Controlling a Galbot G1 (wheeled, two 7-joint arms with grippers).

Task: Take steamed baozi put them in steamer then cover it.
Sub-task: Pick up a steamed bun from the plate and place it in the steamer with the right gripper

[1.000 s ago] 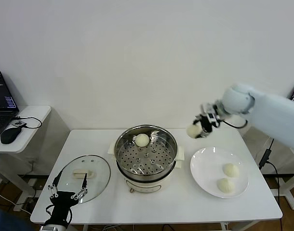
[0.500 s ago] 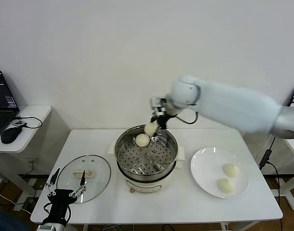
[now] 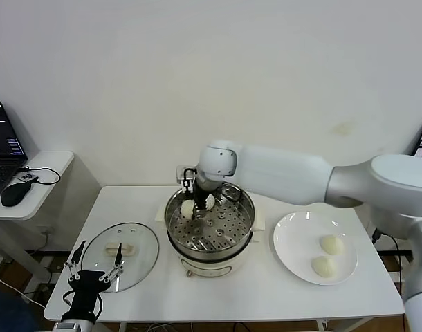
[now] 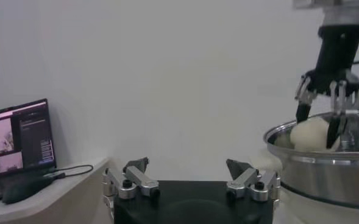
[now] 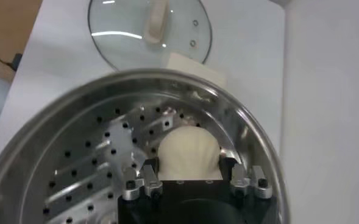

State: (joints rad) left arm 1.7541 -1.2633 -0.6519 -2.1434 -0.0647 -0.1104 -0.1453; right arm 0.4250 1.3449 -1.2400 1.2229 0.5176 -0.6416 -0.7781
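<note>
The steel steamer [image 3: 228, 243] stands mid-table. My right gripper [image 3: 191, 205] reaches down inside its left-rear part, shut on a cream-white steamed baozi [image 3: 187, 209] just above the perforated tray. In the right wrist view that baozi [image 5: 188, 149] fills the gap between the fingers [image 5: 150, 173]. A second baozi [image 3: 210, 201] lies on the tray right beside it. Two more baozi [image 3: 331, 243] [image 3: 323, 266] sit on the white plate [image 3: 297, 235]. The glass cover [image 3: 138, 242] lies flat at the left. My left gripper [image 3: 95, 266] hovers open at the cover's near edge.
A side table [image 3: 38, 181] with a laptop [image 3: 2, 149] and a mouse [image 3: 14, 194] stands left of the white table [image 3: 266, 290]. The left wrist view shows the steamer's rim [image 4: 313, 159] with the right gripper [image 4: 323, 119] above it.
My right arm has swung from beside the plate across to the steamer and lowered the held baozi into its left-rear part. The left gripper has stayed by the cover.
</note>
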